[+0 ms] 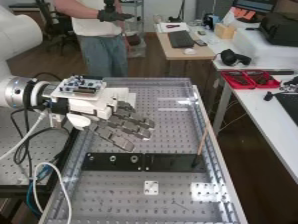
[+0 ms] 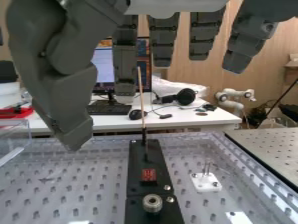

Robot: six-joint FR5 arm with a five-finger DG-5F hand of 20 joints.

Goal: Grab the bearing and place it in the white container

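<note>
1. The fingers (image 1: pixel 136 122) of my hand (image 1: pixel 100 106) extend nearly straight, spread apart, with open air between them and the thumb (image 2: pixel 63 75).
2. In my high view, the bearing (image 1: pixel 134 159) sits on the black plate (image 1: pixel 174 162), at five o'clock from the hand.
3. A thin stick (image 1: pixel 203 137) stands at three o'clock from the bearing.

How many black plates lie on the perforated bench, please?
2: one black plate, on the left in the high view, carries round metal parts; a second plate, end to end with it, bears a wooden stick.
</note>
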